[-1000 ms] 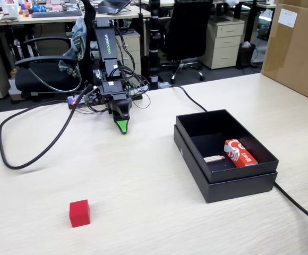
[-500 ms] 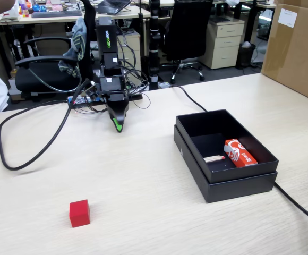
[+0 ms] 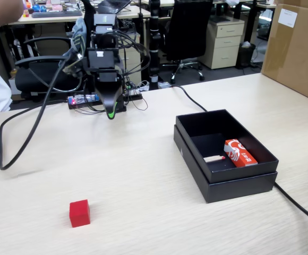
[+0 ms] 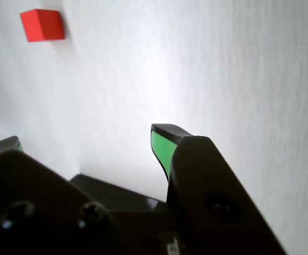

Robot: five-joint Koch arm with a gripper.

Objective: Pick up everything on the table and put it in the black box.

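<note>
The hand, risen from the counter at its far edge, hangs released and empty; the red cube waits near the front edge, suggesting the approach is beginning.

Open surface between us and the red cube

We see bare surface all the way from the gripper to the red cube, which sits alone with room on every side. The black box stands well apart to the right in the fixed view, open on top, with a red-and-white packet and a pale stick inside. A black cable loops across the left, and a brown carton stands at the far right.
</note>
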